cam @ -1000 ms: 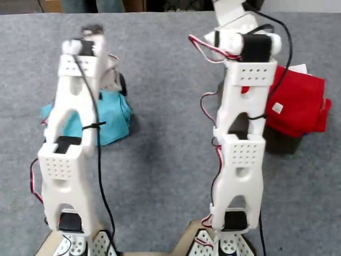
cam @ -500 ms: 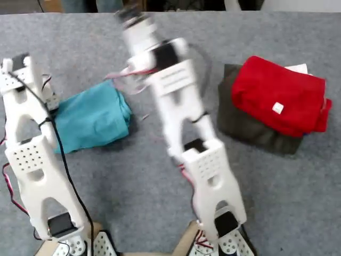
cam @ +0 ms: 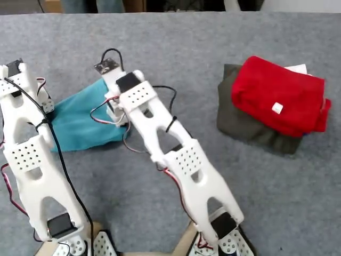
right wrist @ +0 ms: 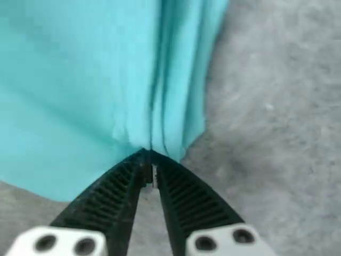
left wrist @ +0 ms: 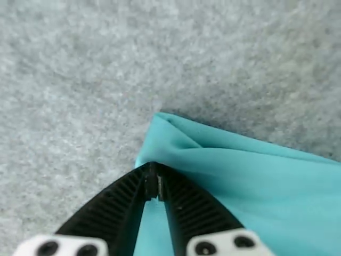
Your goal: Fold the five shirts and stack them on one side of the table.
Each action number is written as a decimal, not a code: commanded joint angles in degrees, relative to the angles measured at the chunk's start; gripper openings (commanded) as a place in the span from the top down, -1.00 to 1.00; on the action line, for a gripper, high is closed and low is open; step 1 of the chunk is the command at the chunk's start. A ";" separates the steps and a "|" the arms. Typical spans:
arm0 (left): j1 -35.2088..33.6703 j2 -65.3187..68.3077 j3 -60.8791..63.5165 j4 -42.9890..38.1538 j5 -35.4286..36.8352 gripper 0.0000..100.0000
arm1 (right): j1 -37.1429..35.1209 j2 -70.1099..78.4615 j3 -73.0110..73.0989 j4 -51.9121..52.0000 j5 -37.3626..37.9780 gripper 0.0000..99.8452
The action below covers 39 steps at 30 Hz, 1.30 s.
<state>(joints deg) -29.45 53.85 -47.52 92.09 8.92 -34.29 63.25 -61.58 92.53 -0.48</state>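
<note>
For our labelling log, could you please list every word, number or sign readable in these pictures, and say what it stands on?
No text can be read.
On the red shirt, the white tag: too small to read.
Behind it, the white sheet: no print shows.
On the teal shirt and the dark shirt: none.

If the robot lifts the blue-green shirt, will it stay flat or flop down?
Probably flop: the teal shirt is thin cloth, folded in soft layers that show by the right gripper. It would likely sag between its two pinched edges, since the left gripper grips the other side. It looks light, and the folds may slip open.
</note>
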 commanded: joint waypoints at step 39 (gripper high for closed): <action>-18.77 7.65 -26.15 4.13 -0.79 0.56 | -8.18 -4.00 -7.78 -2.37 -45.63 0.03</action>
<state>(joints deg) -48.79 61.67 -68.35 95.08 8.48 -40.97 60.00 -66.07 90.86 -45.23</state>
